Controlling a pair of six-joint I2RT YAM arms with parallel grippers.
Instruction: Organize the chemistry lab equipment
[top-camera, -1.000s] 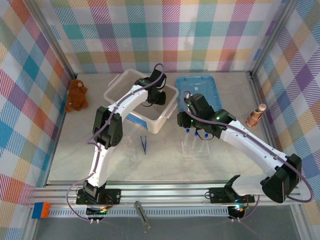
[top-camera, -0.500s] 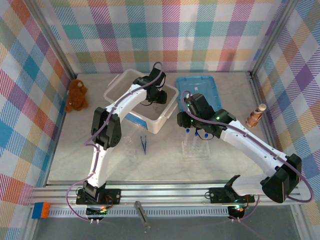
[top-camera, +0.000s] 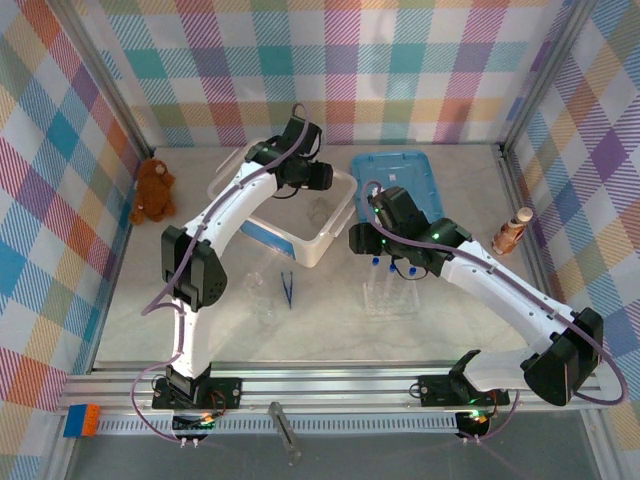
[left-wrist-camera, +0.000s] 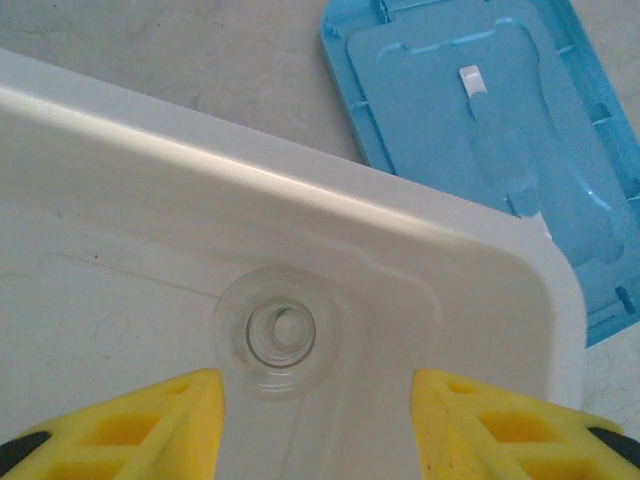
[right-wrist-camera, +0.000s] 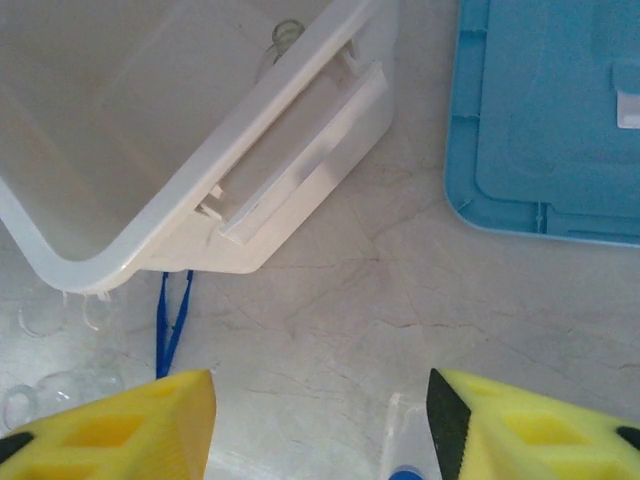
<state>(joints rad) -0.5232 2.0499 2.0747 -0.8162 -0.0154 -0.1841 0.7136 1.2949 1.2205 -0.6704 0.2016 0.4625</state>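
My left gripper (top-camera: 306, 180) hangs open over the white bin (top-camera: 262, 168). Below its yellow fingertips (left-wrist-camera: 165, 420) a small round clear glass piece (left-wrist-camera: 278, 335) lies on the bin floor, touched by neither finger. My right gripper (right-wrist-camera: 320, 430) is open above the table, just back of the clear tube rack (top-camera: 391, 300). A blue-capped test tube (right-wrist-camera: 405, 468) stands in the rack, well below its fingers, not gripped. Blue caps (top-camera: 376, 262) show at the rack top. Dark-blue tweezers (top-camera: 287, 288) and more clear glassware (top-camera: 262, 296) lie on the table left of the rack.
A blue lid (top-camera: 402, 182) lies flat right of the bin. A brown teddy bear (top-camera: 153, 190) sits at the left wall and a brown bottle-shaped object (top-camera: 511, 232) near the right wall. Open table lies in front of the rack and tweezers.
Both grippers opened. The left one left the glass piece in the bin and drew up and back. The right one stayed in place above the table, empty.
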